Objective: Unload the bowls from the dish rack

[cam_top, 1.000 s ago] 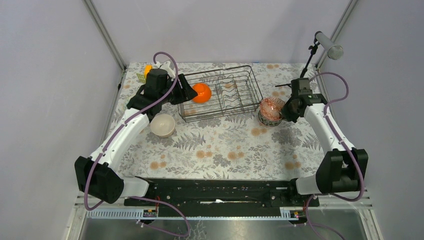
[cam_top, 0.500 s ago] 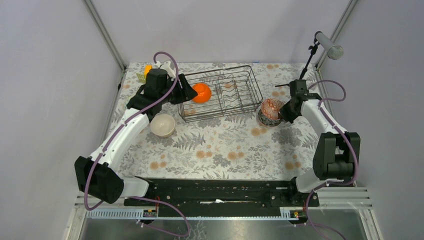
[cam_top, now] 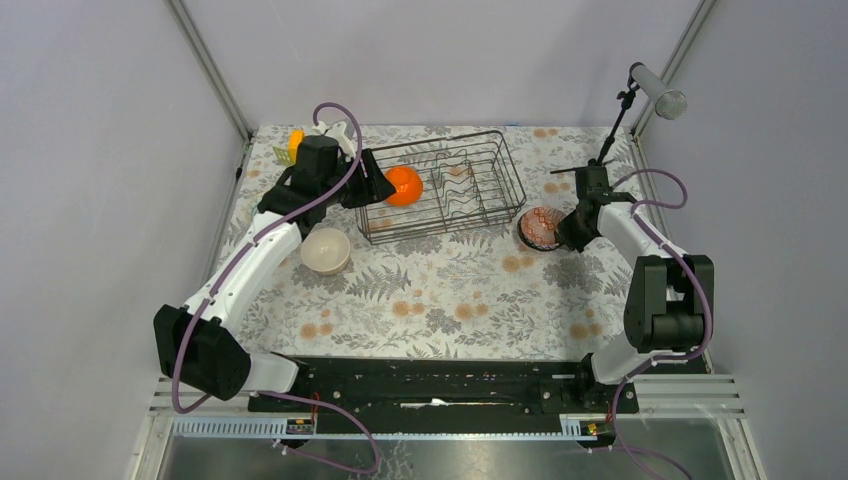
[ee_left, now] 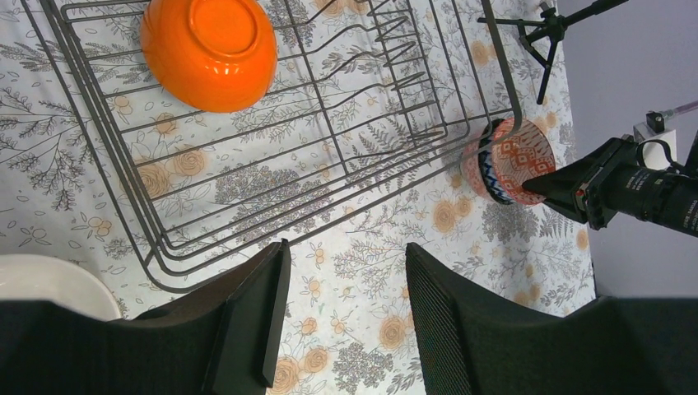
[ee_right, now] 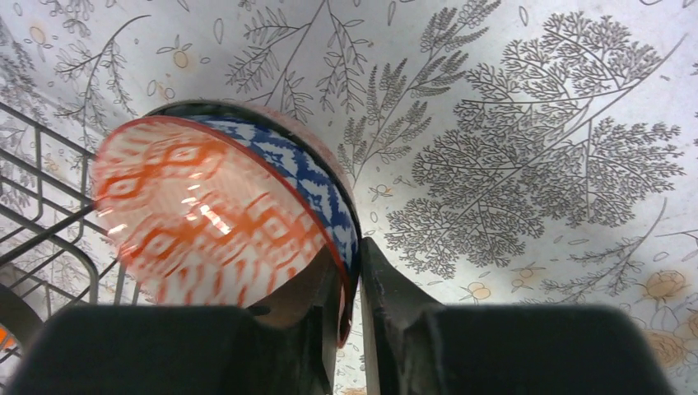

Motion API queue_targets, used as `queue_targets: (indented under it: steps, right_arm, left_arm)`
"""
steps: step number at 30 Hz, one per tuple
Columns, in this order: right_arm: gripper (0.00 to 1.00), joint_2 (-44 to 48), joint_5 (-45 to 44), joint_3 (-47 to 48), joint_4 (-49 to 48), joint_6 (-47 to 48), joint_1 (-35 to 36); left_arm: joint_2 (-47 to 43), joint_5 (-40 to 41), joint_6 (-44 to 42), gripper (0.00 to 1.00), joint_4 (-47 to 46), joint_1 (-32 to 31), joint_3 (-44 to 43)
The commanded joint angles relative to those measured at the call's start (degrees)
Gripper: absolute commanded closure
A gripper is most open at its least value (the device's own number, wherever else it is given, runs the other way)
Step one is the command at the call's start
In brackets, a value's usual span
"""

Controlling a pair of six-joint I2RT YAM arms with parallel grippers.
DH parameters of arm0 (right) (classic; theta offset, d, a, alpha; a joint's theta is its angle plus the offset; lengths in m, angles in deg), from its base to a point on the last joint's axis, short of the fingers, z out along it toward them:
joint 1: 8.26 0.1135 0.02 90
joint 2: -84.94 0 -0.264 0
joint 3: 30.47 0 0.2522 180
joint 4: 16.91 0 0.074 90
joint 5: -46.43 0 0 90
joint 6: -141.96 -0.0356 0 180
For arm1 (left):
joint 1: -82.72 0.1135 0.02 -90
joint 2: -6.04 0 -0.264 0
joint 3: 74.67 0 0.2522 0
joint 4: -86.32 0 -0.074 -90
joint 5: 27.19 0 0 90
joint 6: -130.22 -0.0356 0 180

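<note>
Bowls, nearest first. Seeing a beige bowl [cam_top: 325,250] sitting upright on the flowered counter [cam_top: 450,290], left of centre, well apart from both tools. Farther back on the right, finding the right tool [ee_right: 350,267] letting go of the rim of a patterned bowl [cam_top: 540,227], one finger inside and one outside. Seeing that bowl, red-and-white within and blue zigzag without, tilting just beside the right end of the dish rack [cam_top: 480,205]; not managing to tell whether touching the wire. Farther still, watching the left tool [ee_left: 346,247] hovering over the rack's left end, fingers spread wide and gripping nothing. Seeing an orange bowl [cam_top: 404,185] lying inside the rack near that end, showing its underside to the left wrist camera.
</note>
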Motion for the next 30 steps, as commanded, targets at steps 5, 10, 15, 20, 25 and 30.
queue_targets:
  steps: [5,10,15,20,25,30]
  right_arm:
    - [0.68,-0.68,1.24,0.20,-4.41,-1.29,-0.05]
    - [0.65,0.39,1.96,0.80,-3.49,-0.33,-0.05]
    - [0.57,2.09,2.17,0.63,-2.26,2.04,-0.05]
    - [0.55,2.71,1.30,0.63,-1.33,3.13,-0.05]
    - [0.56,3.85,-0.14,1.58,-0.25,5.02,-0.05]
    - [0.68,5.05,-1.50,2.30,0.12,6.98,-0.09]
  left_arm:
    - [-0.17,0.25,-1.34,0.41,-1.39,0.50,-2.64]
    - [0.24,0.02,-1.16,0.41,-1.40,0.54,-2.72]
    - [0.40,0.12,-1.09,0.41,-1.48,0.54,-2.71]
    - [0.76,-0.03,-0.96,0.41,-1.46,0.54,-3.05]
    - [0.71,-0.18,-0.94,0.41,-1.47,0.55,-3.08]
    - [0.82,-0.05,-0.89,0.41,-1.42,0.62,-2.94]
